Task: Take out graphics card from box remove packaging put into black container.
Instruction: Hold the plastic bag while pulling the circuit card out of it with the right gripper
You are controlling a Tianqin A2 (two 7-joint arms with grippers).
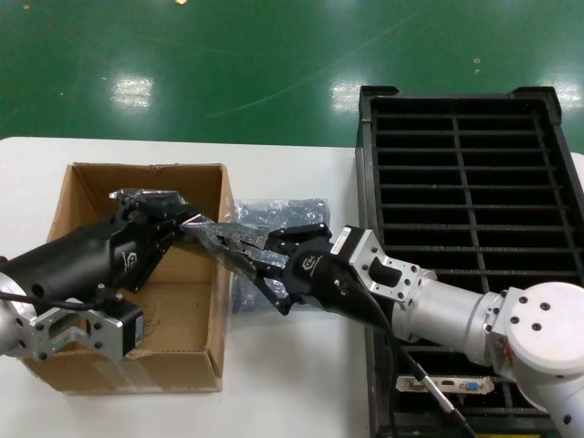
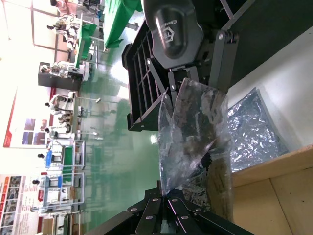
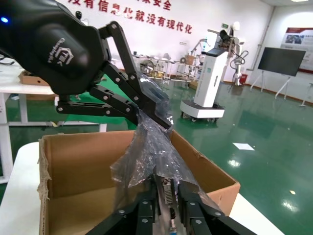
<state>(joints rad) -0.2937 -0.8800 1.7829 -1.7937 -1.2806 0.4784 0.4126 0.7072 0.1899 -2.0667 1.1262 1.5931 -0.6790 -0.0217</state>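
The graphics card is held in the air over the right wall of the brown box (image 1: 137, 301), still inside its crinkly bag (image 1: 222, 239). My left gripper (image 1: 201, 228) is shut on the bag's far end; the bag shows in the middle of the left wrist view (image 2: 190, 132). My right gripper (image 1: 246, 253) is closing on the card's silver bracket (image 3: 168, 192) at the bag's other end. The right wrist view shows the bag (image 3: 146, 147) stretched between my right gripper (image 3: 168, 198) and my left gripper (image 3: 164, 122). The black container (image 1: 465, 182) stands to the right.
A similar empty bag (image 1: 274, 214) lies on the white table (image 1: 301, 383) between box and crate; it also shows in the left wrist view (image 2: 254, 129). A look-alike card (image 1: 447, 383) sits in a near slot of the crate, under my right arm.
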